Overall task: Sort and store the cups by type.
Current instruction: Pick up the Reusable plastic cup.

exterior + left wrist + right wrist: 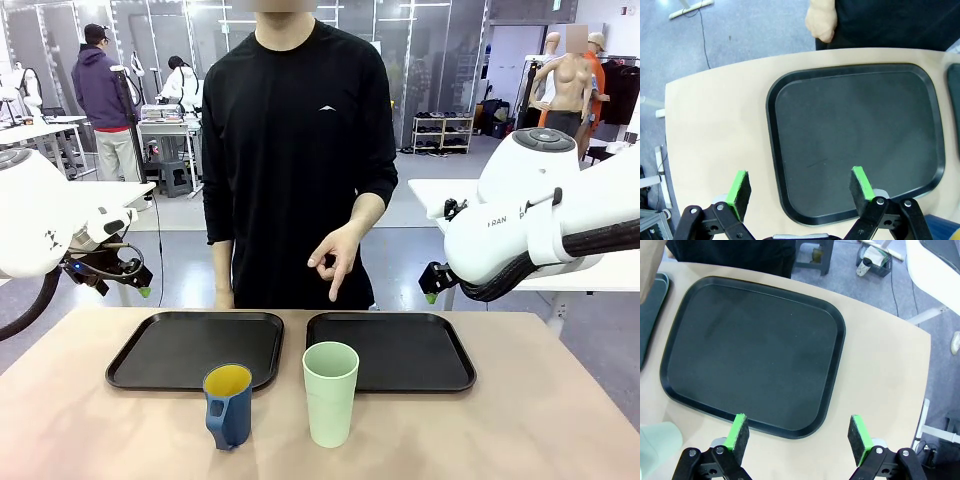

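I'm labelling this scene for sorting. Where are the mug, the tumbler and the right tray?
mug [235, 415]: front view, on its blue outer wall.
tumbler [331, 405]: front view, middle of its mint-green wall.
right tray [400, 350]: front view, bare black floor.

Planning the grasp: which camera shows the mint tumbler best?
The front view: the mint tumbler stands whole and upright on the table, at the near edge of the right tray. The right wrist view catches part of the mint tumbler in its bottom left corner.
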Robot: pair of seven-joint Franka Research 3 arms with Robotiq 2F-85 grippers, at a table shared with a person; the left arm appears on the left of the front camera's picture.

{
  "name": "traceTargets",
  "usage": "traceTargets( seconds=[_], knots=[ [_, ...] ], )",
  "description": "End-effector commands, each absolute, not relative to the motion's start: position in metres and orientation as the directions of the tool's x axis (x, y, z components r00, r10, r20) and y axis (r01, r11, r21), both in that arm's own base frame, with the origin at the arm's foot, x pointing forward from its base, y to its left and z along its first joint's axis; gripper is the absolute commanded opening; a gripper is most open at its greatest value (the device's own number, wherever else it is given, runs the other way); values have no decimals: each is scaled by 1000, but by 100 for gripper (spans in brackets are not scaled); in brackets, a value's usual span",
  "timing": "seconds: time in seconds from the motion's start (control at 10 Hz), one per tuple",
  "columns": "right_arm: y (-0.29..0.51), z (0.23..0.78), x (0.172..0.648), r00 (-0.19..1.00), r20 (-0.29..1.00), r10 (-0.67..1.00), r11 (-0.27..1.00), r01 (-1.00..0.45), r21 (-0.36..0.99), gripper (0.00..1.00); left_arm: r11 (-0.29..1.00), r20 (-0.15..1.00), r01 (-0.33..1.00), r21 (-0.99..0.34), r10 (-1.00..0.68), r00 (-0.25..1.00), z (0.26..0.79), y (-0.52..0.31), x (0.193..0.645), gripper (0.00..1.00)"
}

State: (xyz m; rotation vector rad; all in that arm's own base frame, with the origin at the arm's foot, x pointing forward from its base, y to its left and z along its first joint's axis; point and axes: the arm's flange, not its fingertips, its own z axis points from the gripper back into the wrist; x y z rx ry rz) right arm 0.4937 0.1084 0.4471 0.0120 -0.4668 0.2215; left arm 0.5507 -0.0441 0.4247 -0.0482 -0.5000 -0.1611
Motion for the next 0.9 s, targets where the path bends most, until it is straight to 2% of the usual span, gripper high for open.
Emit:
traceTargets(
  seconds=[0.0, 0.2, 0.4, 0.6, 0.8],
  knots=[
    [108, 447, 493, 869, 449, 210, 975, -217, -35, 100, 986, 477, 165, -11, -140, 868, 427, -43, 550, 100],
    [108, 448, 489, 857, 450, 250, 967, -243, -75, 100, 986, 477, 165, -11, -140, 868, 427, -43, 550, 100],
    [108, 457, 473, 815, 408, 411, 911, -373, -172, 100, 986, 477, 165, -11, -140, 868, 427, -43, 550, 100],
    [96, 474, 451, 701, 306, 644, 765, -583, -274, 100, 986, 477, 165, -11, -140, 868, 427, -43, 550, 100],
    [81, 486, 428, 586, 156, 795, 598, -716, -359, 100, 986, 477, 165, -11, -140, 868, 427, -43, 550, 100]
  ],
)
